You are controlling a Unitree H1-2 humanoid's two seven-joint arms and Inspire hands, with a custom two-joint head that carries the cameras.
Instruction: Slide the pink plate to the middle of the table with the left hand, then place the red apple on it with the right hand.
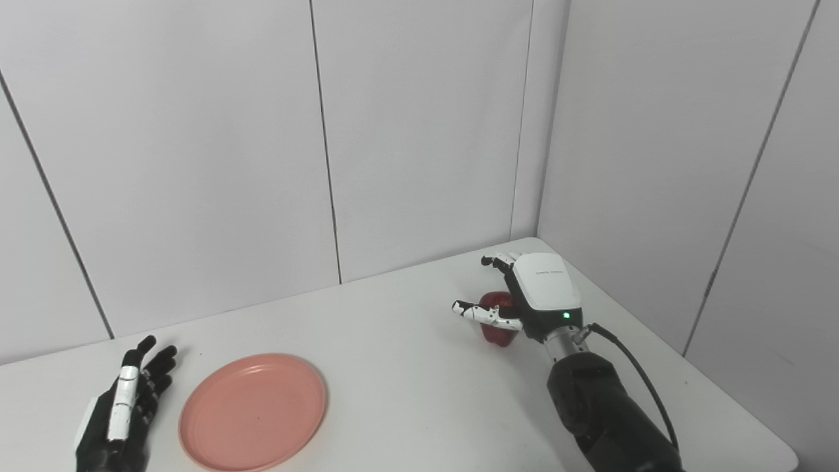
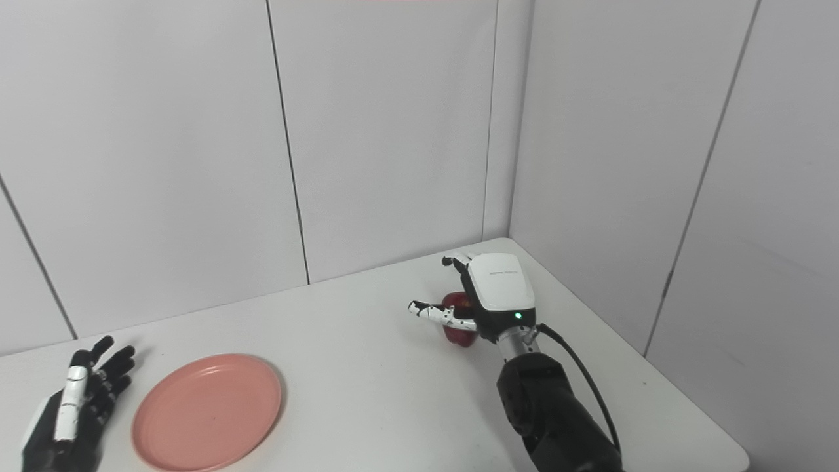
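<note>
Small print on the right hand [image 1: 534, 295] is too small to read.

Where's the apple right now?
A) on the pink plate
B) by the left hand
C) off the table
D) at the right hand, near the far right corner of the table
D: the red apple sits partly hidden behind the right hand, far from the empty pink plate beside the left hand.

Pink plate [image 1: 252, 412], red apple [image 1: 498, 326], white table [image 1: 393, 341], L hand [image 1: 124, 410] black w/ white strip, R hand [image 1: 534, 295] white shell, black-tipped fingers, green light
</note>
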